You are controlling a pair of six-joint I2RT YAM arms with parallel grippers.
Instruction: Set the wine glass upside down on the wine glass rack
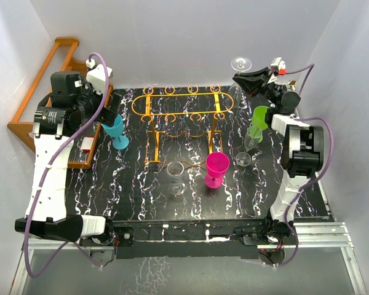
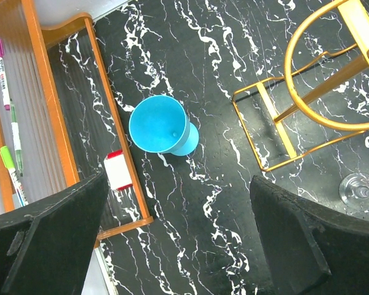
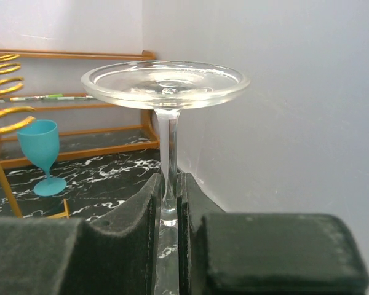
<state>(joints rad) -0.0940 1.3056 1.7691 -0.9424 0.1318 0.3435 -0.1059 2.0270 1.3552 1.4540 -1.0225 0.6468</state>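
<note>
My right gripper (image 1: 251,78) is shut on the stem of a clear wine glass (image 1: 240,63), held upside down with its round foot on top, at the far right near the back wall. In the right wrist view the foot (image 3: 165,83) stands above my gripper (image 3: 170,203); the bowl is hidden below. The wine glass rack (image 1: 181,106), a thin orange wire frame with looped rails, stands at the table's far middle, left of this glass; its loops show in the right wrist view (image 3: 3,92) and in the left wrist view (image 2: 332,92). My left gripper (image 1: 109,114) is open and empty above the table (image 2: 178,246).
A blue goblet (image 1: 116,131) stands under my left gripper (image 2: 162,125). A pink goblet (image 1: 216,168), a clear glass (image 1: 177,179), a green cup (image 1: 260,117) and another clear glass (image 1: 248,147) stand on the black marble table. An orange wooden shelf (image 1: 43,80) with markers lies left.
</note>
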